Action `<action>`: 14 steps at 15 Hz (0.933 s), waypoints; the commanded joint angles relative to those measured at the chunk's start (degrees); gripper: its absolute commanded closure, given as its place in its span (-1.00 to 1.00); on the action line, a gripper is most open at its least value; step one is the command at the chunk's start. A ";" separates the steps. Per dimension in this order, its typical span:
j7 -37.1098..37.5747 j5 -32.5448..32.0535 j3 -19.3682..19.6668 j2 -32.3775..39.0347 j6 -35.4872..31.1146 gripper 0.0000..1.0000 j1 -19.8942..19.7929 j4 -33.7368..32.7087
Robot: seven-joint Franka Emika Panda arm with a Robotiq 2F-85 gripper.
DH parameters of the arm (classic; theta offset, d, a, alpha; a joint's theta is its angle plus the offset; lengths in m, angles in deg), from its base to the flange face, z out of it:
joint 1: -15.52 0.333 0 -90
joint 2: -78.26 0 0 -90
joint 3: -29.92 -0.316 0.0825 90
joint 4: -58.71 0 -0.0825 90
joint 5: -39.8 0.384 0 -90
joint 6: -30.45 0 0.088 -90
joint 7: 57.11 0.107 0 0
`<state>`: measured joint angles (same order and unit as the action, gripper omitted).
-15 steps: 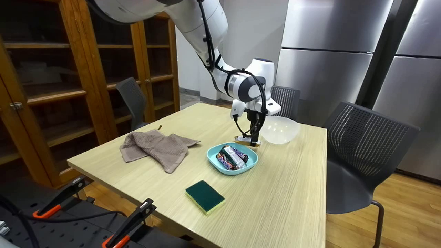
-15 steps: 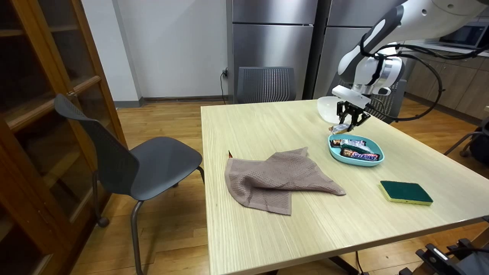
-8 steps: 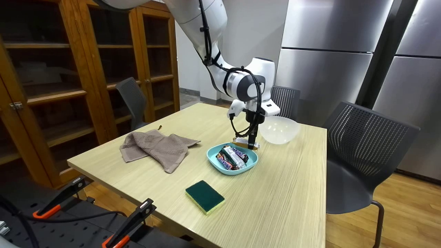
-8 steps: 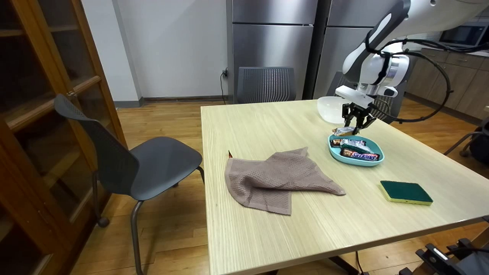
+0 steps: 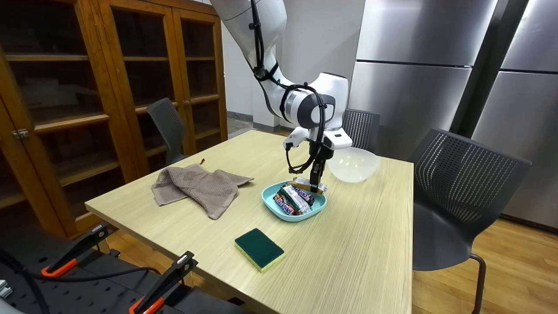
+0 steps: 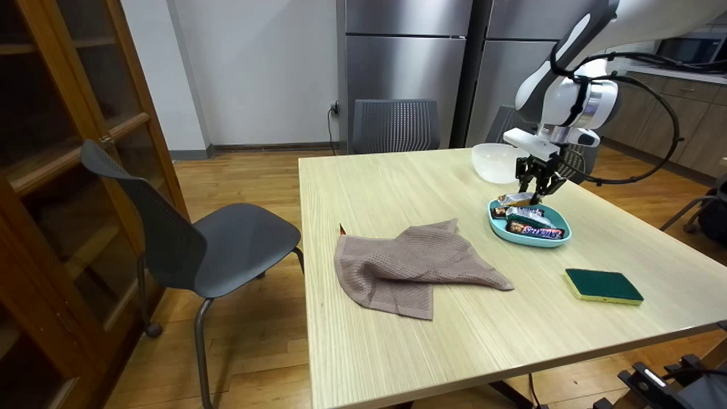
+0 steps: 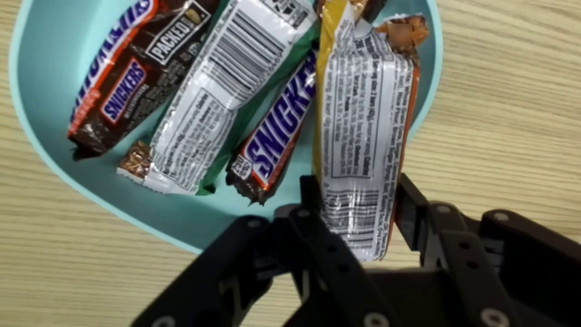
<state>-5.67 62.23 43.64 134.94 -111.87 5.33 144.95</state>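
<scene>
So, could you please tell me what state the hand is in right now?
Hand: closed, holding a wrapped snack bar near one end.

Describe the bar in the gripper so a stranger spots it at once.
On the pale table, find the turquoise dish. Over its rim, the black gripper holds the bar. Its white, small-print face has a yellow edge and an orange-red one; unlike its neighbours lying in the dish, it alone is gripped.

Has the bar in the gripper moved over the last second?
Yes: in both exterior views the wrapped bar has shifted toward the blue dish, which has stayed put; the bar now reaches over its rim.
</scene>
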 commanded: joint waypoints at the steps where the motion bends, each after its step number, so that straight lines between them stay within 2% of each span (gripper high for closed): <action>1: 3.76 -0.58 -0.11 -2.06 1.07 0.63 0.22 2.32; 14: 7.96 -1.24 -0.81 -1.31 3.84 0.63 0.17 1.88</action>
<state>0.26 62.08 43.47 134.84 -110.21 5.37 145.35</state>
